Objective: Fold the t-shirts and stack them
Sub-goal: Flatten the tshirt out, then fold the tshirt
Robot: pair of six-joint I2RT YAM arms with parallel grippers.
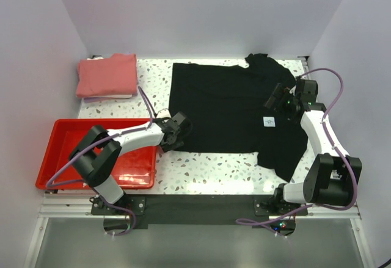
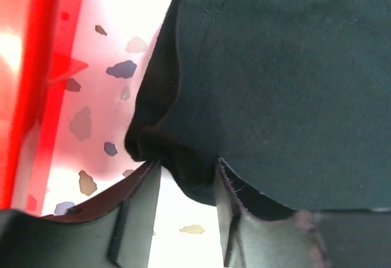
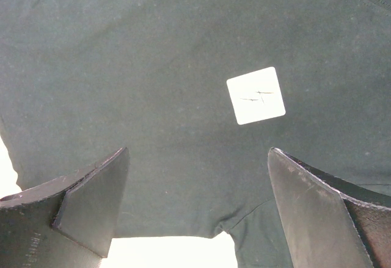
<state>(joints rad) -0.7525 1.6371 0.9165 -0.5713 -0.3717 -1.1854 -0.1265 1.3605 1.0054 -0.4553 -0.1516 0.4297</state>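
The left fingers (image 2: 137, 210) straddle only a small bunched corner of the black shirt (image 1: 226, 106), so a lift could slip off it, or drag the flat cloth into wrinkles and skew the fold. They stand about half open with that corner between them; whether they pinch it I cannot tell. The right fingers (image 3: 91, 201) are spread wide, holding nothing, above the cloth near its white label (image 3: 255, 95). The black shirt lies spread on the worktop (image 1: 208, 170); the pink shirt (image 1: 107, 76) sits folded at the far left corner.

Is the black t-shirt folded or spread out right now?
Spread out. The black t-shirt lies flat across the table, sleeves out; one corner bunches between the left gripper's fingers.
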